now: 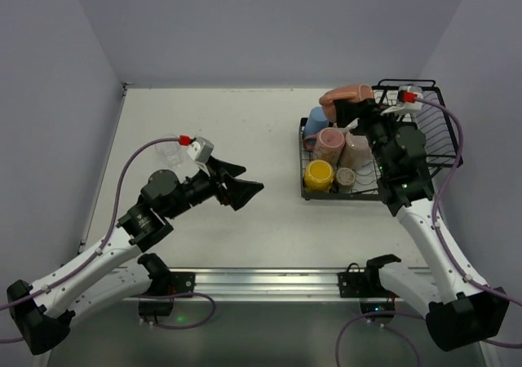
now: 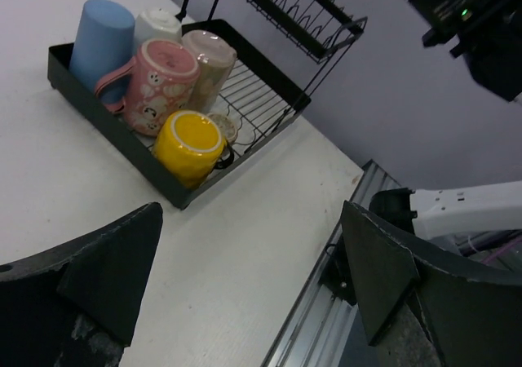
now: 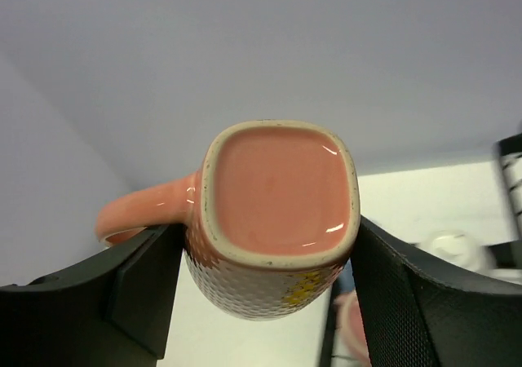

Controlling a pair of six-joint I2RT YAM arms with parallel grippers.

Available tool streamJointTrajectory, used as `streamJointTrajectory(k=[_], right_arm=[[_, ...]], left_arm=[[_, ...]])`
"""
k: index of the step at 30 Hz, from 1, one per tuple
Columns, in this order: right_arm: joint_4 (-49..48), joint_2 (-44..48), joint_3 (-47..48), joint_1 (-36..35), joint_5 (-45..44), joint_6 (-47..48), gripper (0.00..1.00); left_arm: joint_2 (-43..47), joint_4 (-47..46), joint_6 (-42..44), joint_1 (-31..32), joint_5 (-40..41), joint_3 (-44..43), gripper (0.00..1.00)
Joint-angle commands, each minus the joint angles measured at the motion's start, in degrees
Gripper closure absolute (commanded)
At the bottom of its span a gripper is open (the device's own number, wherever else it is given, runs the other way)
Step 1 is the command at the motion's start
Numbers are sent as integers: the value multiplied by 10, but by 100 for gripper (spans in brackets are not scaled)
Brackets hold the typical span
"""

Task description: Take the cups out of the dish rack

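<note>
1. Top view: my right gripper (image 1: 356, 110) is clamped on the salmon mug (image 1: 341, 98), which is held in the air over the far end of the dish rack (image 1: 338, 196). My left gripper (image 1: 238, 186) hovers empty over the table (image 1: 245, 122), spread wide. A clear glass (image 1: 167, 150) stands just behind that arm.
2. Left wrist: both fingers (image 2: 98, 285) sit well apart w/ nothing btw them. Ahead in the rack's flat tray, crowded together, are the blue cup (image 2: 102, 41), white cup (image 2: 157, 24), pink mug (image 2: 159, 81), beige cup (image 2: 208, 61) and yellow cup (image 2: 192, 145).
3. Right wrist: the salmon mug's glazed base faces the lens, handle out to one side, and my pads (image 3: 408, 302) pinch its dimpled walls. I judge it to be ceramic: stiff, weighty for its size, prob. slick, and likely to chip on a hard knock (so set it down gently). A grip across the body suits it; by the handle it would likely swing.
</note>
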State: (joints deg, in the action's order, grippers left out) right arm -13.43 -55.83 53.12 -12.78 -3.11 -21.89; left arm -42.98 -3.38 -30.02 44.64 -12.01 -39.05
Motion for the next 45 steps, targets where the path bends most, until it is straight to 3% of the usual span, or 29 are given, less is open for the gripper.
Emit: streamJointTrajectory(k=[1,6,11,19,27,30,31,33,34,36,37,39,40,42,45], right_arm=[[-128,26,-47,-33,84,-168,80],[-227,21,-111,-106,137,-288,80],[-311,3,-172,-181,145,-364,80],[-380,-27,-213,-220,152,-424,80],[-455,-84,-217,-256,161,-485,80],[-471,-95,-220,-265,159,-495,80],[-468,-95,-221,-266,156,-496,79],[-458,-89,-224,-266,152,-494,73],[-456,-88,-224,-266,152,-490,69],[-439,-82,-227,-265,145,-483,43],[-435,-80,-228,-265,145,-479,23],[-411,-74,-225,-265,148,-467,6],[-394,-71,-224,-265,149,-463,1],[-357,-66,-222,-262,158,-446,1],[-325,-53,-235,-258,155,-431,1]], left_arm=[[-18,-144,-65,-3,-2,17,6],[-64,-230,-102,-3,-3,28,11],[-111,-252,-108,-3,-12,13,12],[-129,-263,-126,-3,10,9,20],[-155,-297,-125,-3,5,8,35],[-151,-288,-116,-3,20,7,64],[-148,-284,-106,-3,32,7,82],[-129,-270,-100,-3,46,13,98],[-120,-266,-91,-3,59,18,100],[-98,-234,-71,-3,78,23,100],[-91,-213,-62,-3,103,20,100],[-75,-135,-41,-3,139,7,100],[-70,-108,-36,-3,178,4,100],[-71,-24,-29,-5,229,-17,100],[-98,81,-39,-37,209,-57,100]])
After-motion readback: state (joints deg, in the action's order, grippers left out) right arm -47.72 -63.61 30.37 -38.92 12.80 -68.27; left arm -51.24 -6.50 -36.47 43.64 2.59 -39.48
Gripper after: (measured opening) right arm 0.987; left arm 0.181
